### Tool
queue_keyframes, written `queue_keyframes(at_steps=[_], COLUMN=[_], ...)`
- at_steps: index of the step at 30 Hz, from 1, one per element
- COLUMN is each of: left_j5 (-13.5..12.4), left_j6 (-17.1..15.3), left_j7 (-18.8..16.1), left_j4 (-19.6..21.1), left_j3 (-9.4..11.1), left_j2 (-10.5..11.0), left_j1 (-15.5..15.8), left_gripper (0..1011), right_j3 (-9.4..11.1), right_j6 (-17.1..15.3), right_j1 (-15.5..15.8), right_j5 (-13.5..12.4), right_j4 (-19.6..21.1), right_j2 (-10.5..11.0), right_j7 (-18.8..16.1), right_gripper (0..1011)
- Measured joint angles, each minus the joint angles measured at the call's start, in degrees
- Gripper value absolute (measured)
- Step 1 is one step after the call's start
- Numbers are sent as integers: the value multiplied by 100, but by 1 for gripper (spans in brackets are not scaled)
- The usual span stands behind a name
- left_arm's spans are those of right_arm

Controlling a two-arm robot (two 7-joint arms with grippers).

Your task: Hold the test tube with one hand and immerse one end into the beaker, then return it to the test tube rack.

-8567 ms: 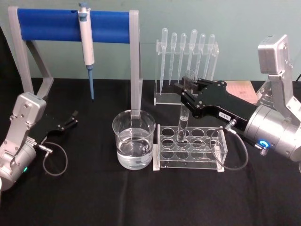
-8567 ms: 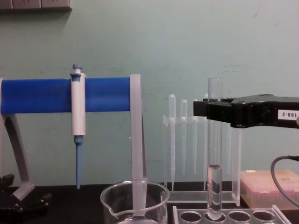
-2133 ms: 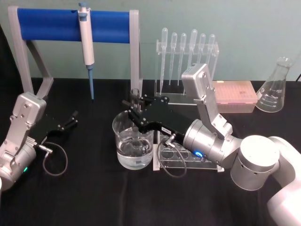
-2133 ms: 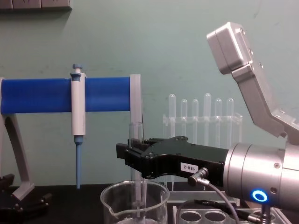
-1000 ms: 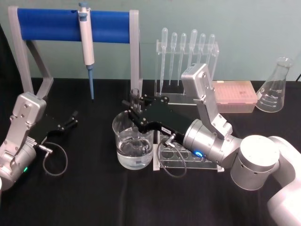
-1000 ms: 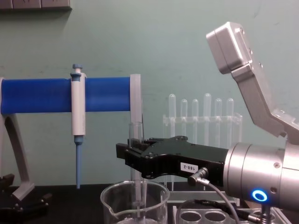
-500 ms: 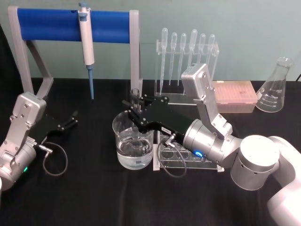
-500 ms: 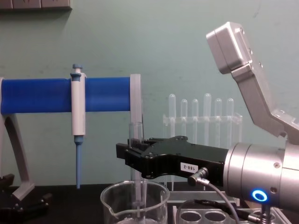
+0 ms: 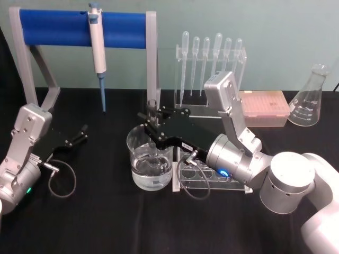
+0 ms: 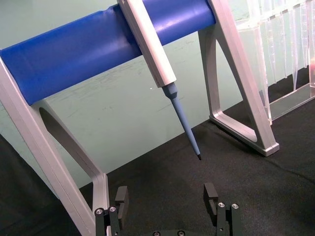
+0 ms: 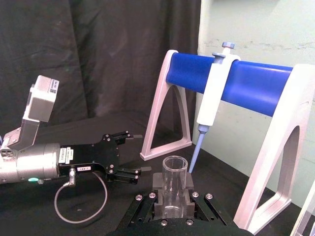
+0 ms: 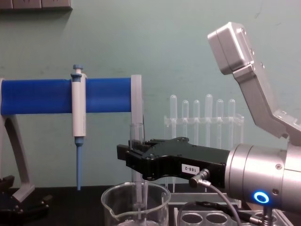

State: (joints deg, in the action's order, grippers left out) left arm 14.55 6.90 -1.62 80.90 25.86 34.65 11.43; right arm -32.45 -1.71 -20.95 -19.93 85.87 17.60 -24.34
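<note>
Glass test tube, clear, slim and round-rimmed, is standing upright inside the beaker, its lower end seemingly dipping into the water. Right gripper, matte black with flat jaws, is clamping the tube just below its rim. Beaker: wide, smooth-walled glass, rolled rim, part-filled. Immersion is looking done or nearly so; return to the clear plastic test tube rack, just right of the beaker, is pending. Left gripper, jaws apart, is lying parked at left on the black worktop.
</note>
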Motion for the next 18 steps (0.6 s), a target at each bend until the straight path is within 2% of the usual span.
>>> queue_keyframes(at_steps=[18], left_j5=[0], left_j6=[0], left_j7=[0], left_j4=[0], left_j3=[0], left_j2=[0], left_j1=[0], left_gripper=[1000], right_j3=[0], right_j6=[0], right_j1=[0], right_j5=[0], right_j4=[0], right_j2=[0], right_j7=[0], right_gripper=[226])
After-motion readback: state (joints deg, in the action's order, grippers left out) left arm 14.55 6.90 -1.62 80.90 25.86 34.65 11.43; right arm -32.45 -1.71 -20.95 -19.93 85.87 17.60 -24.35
